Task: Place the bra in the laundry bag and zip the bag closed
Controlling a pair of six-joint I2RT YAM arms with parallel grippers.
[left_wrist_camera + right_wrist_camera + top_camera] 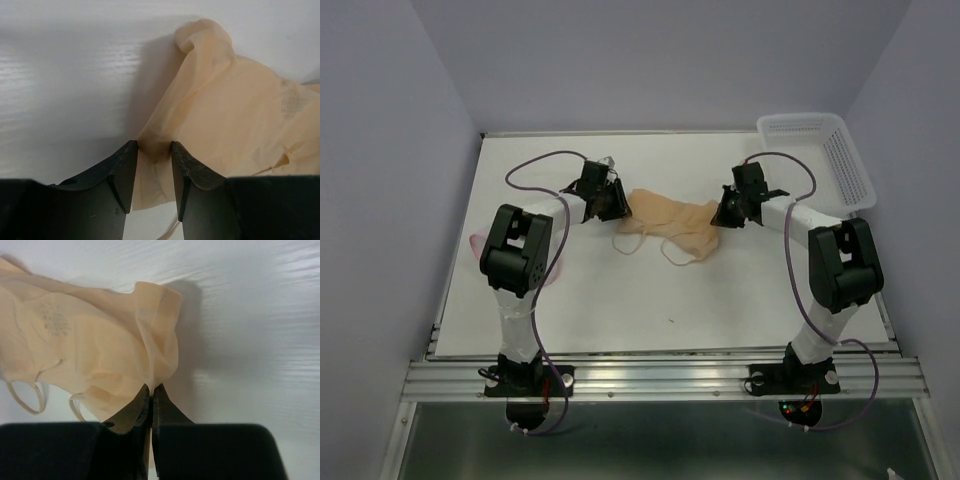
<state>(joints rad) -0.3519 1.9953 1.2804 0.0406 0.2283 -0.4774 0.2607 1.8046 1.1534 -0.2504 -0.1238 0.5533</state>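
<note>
the white table, smooth and faintly grained, carries everything. at its far right corner sits a rectangular white plastic lattice basket, out of the way. a pink edge, likely the laundry bag, peeks out beside the left arm, mostly hidden. the bra lies mid-table between the arms, thin peach cloth, crumpled and limp. the right gripper is clenched on its right end. the left gripper has a fold filling its jaws, though i cannot tell if it bites. holding both ends probably lets the floppy garment be lifted spread. its thin straps loop loose toward the near edge.
</note>
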